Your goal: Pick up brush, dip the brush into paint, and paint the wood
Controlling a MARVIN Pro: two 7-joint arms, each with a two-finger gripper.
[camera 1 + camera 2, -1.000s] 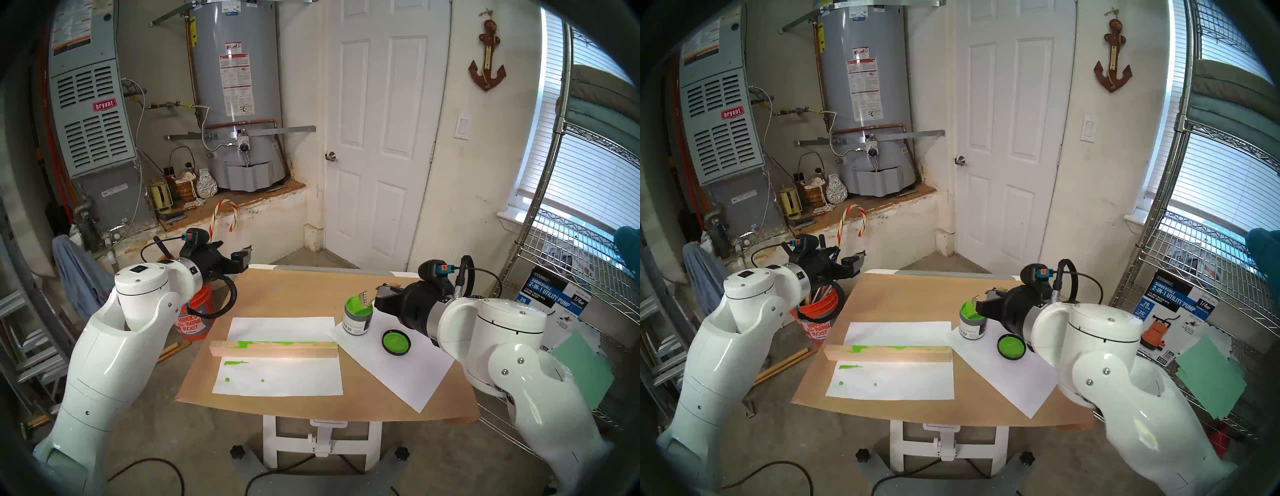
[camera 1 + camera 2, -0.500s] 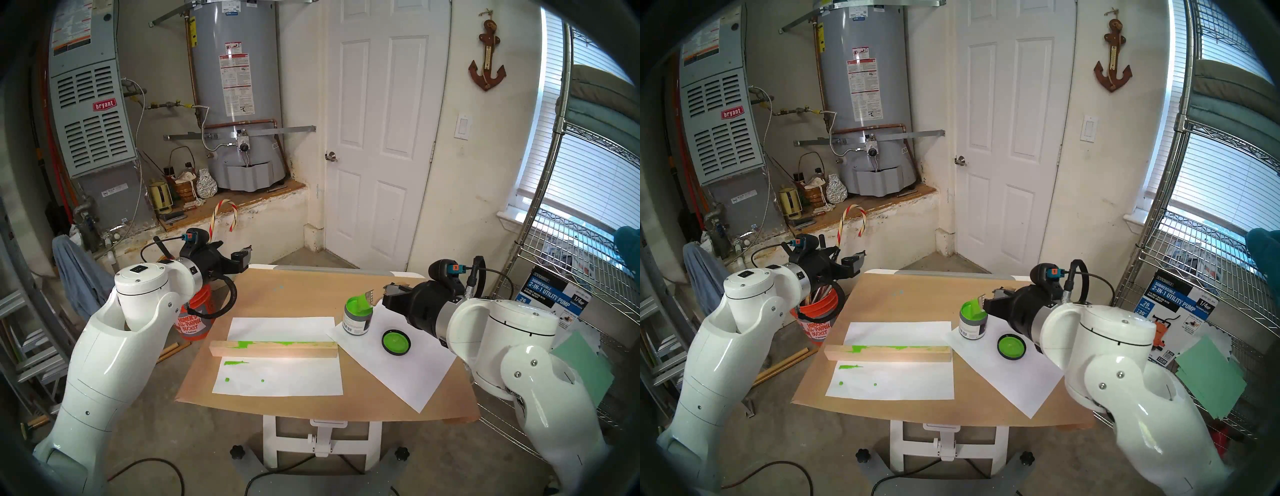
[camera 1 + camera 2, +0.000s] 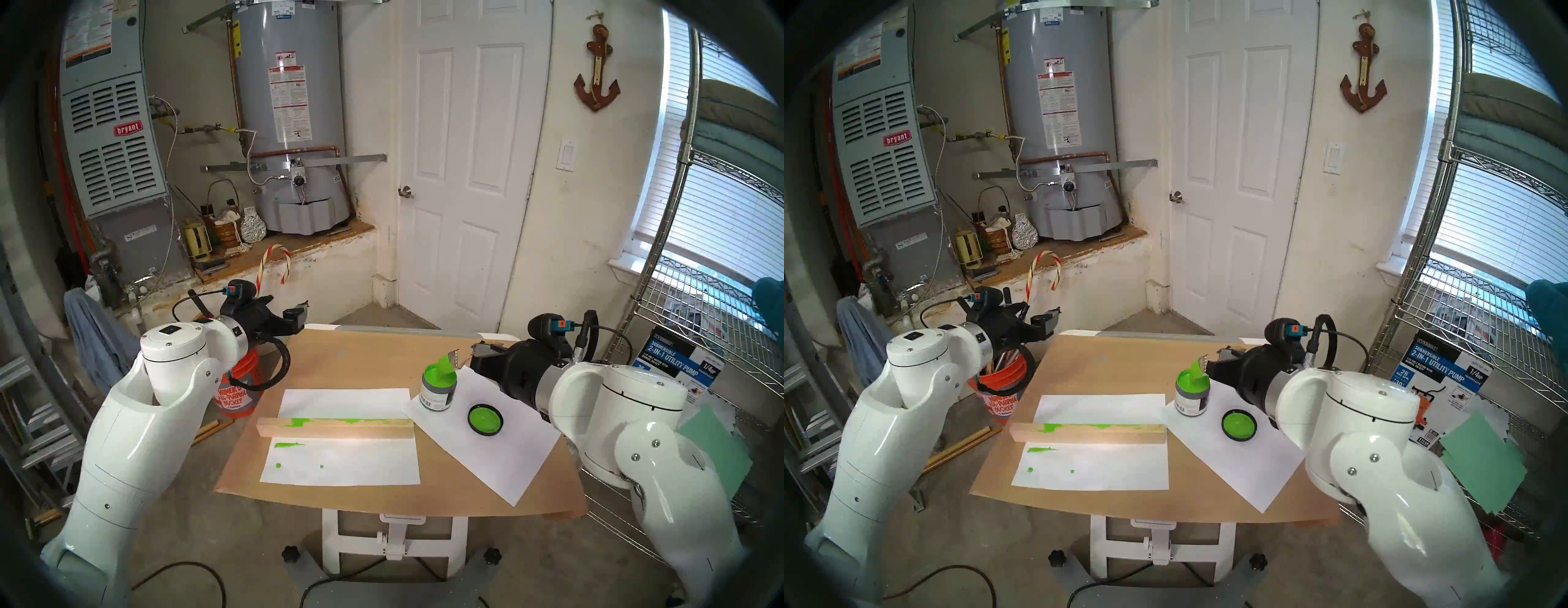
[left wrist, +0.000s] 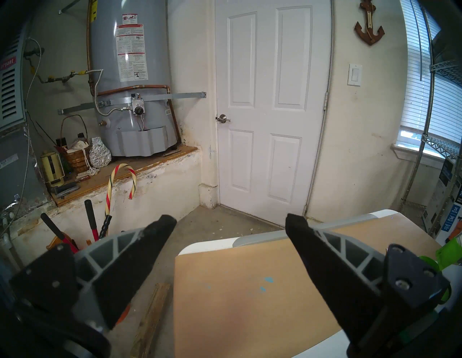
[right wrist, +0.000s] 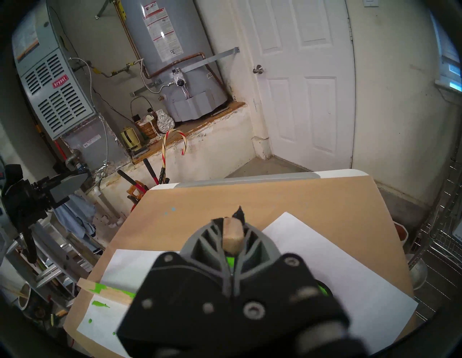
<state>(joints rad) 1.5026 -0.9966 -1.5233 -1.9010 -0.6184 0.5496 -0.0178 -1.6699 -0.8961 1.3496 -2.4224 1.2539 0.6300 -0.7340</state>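
A small flat paintbrush [image 3: 449, 363] with a silver ferrule and bright green bristles tilts down into an open paint can [image 3: 438, 387], the bristle tip at the can's rim over the lime-green paint. The right hand [image 3: 478, 360] is clenched on the brush's pale wooden handle, whose blunt end shows between the closed fingers [image 5: 212, 237] in the right wrist view. The right arm reaches in from the desk's right side, forearm nearly level, hand angled slightly downward toward the can. The can stands on the corner of a skewed white paper sheet [image 3: 500, 450], near a black round lid [image 3: 485, 419] coated green inside. To the left, well apart from the can, a long pale wooden bar [image 3: 335, 428] lies across another white paper sheet [image 3: 348, 465], with green paint patches along its top face and green smears and drops on the paper in front of it. Both sheets rest on the brown-covered desk [image 3: 365, 361]. The left hand [image 4: 231, 225] is released, fingers spread wide and empty, held above the desk's far left corner, pointing forward and slightly down, the left elbow raised beside an orange bucket [image 3: 239, 392] on the floor.
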